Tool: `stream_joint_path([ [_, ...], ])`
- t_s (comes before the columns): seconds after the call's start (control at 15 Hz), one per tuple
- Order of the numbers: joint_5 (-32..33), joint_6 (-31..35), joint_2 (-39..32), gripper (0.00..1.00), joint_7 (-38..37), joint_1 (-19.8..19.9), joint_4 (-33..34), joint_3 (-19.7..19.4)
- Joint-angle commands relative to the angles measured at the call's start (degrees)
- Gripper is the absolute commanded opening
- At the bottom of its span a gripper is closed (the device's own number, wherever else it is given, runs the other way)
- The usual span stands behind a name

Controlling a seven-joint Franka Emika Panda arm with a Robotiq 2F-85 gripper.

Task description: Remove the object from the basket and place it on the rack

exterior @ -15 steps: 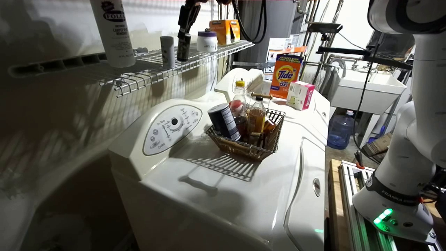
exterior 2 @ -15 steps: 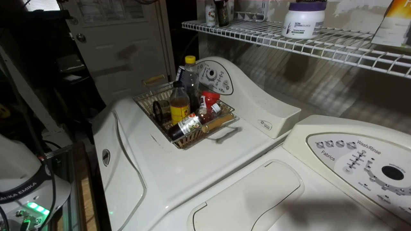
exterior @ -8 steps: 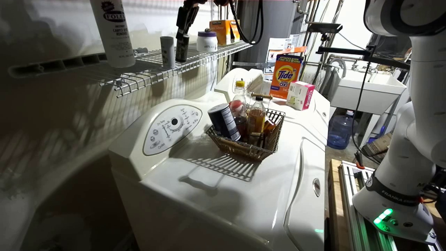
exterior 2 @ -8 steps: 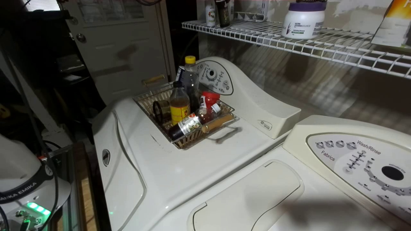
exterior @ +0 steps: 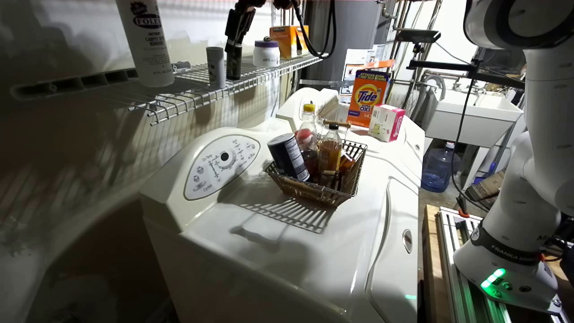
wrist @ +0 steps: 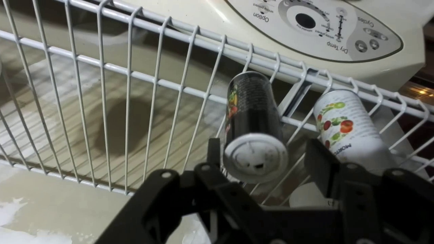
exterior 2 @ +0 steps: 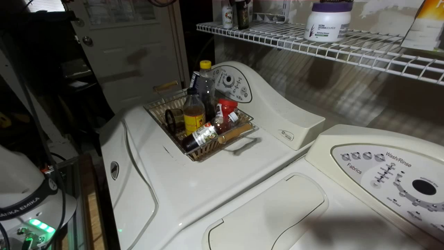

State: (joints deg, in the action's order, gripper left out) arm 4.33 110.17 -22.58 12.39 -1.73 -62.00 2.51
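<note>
A small dark shaker with a pale end stands upright on the wire rack (exterior: 251, 81); it shows in both exterior views (exterior: 233, 67) (exterior 2: 242, 16) and in the wrist view (wrist: 252, 101). My gripper (wrist: 266, 157) is above the rack with its jaws apart, one finger on each side of the shaker's top. The shaker sits close to the left finger (wrist: 213, 152), with a visible gap to the right finger (wrist: 322, 166). The wire basket (exterior 2: 204, 151) stands on the white dryer and holds several bottles and jars, with a dark canister (exterior: 288, 157) leaning in it.
A white shaker (wrist: 346, 125) stands right beside the right finger on the rack. A purple-lidded white jar (exterior: 266, 54), an orange box (exterior: 287, 40) and a tall white bottle (exterior: 148, 45) also stand on the rack. The wall is behind it.
The dark shaker has gone from tilted to upright on the rack. My gripper has shifted slightly to the left in an exterior view, with the arm following. The basket has not moved.
</note>
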Motion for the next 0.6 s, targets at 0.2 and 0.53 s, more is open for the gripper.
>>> stream_joint_path([
  [0.2, -0.3, -2.0, -2.6, 1.00, 0.3, -0.1, 3.3, 0.4],
  [0.53, 0.4, -2.1, 0.3, 1.00, -0.7, -0.5, 1.5, 0.2],
])
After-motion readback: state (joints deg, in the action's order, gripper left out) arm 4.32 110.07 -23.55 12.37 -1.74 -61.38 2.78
